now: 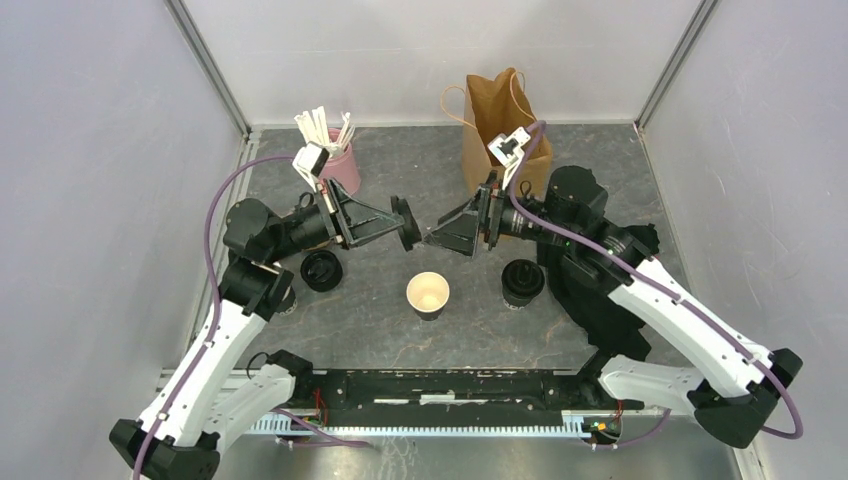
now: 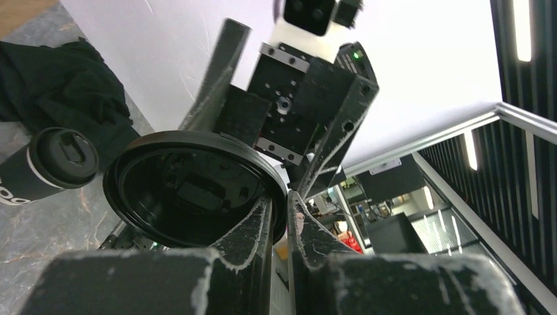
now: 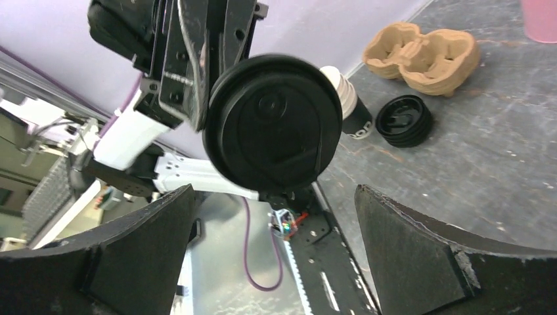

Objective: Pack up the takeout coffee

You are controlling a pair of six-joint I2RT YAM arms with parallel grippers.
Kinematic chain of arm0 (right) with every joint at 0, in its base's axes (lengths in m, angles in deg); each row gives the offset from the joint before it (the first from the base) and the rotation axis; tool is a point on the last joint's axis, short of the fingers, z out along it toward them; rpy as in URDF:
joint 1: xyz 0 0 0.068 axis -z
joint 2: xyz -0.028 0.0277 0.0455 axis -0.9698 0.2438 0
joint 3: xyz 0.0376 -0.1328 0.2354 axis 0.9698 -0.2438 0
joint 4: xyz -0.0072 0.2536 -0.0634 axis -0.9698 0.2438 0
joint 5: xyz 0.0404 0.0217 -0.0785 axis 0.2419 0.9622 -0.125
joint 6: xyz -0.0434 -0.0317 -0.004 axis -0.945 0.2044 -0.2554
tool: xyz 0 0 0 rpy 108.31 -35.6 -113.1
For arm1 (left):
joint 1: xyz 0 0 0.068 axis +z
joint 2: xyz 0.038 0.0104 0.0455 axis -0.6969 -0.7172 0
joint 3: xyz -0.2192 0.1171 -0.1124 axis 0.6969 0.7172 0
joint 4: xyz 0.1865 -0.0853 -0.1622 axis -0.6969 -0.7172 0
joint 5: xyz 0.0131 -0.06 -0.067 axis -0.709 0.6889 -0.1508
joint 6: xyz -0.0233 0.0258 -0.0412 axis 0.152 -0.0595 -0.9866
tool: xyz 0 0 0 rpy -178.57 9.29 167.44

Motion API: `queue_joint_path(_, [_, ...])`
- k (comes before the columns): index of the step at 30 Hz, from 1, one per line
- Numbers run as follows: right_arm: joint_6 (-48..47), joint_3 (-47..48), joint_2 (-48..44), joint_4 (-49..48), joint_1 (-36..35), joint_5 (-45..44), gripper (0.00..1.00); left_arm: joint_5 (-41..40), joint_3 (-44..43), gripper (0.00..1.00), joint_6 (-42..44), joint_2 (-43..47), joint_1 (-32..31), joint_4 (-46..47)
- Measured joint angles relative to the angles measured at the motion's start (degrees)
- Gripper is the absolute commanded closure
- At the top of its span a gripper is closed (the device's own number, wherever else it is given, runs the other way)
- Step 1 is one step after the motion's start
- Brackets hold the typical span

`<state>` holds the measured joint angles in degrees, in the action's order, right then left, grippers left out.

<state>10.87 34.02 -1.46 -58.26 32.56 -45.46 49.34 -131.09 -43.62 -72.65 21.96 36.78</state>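
Top external: my left gripper (image 1: 398, 226) pinches a round black plastic lid (image 1: 409, 222), centre frame.
My right gripper (image 1: 435, 236): spread wide, just right of it.

The bench (image 1: 380, 335) is dark grey with pale marbled veins. The lid (image 1: 406, 222) is black. The open cup (image 1: 428, 294) is dark outside and cream inside. The bag (image 1: 500, 125) is brown, the stick cup (image 1: 345, 170) pink, its sticks (image 1: 322, 128) white, the cup tray (image 3: 420, 56) tan.

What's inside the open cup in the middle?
The open cup shows only its pale cream wall and bottom, no liquid. Nothing covers it; the black lid is pinched in the left claw.
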Motion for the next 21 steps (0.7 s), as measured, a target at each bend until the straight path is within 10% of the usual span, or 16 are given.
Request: queue_joint_path(21, [12.7, -5.9, 2.1, -14.4, 0.2, 3.8, 0.14, 1.0, 0.0, 0.88, -0.3, -3.0, -5.9, 4.8])
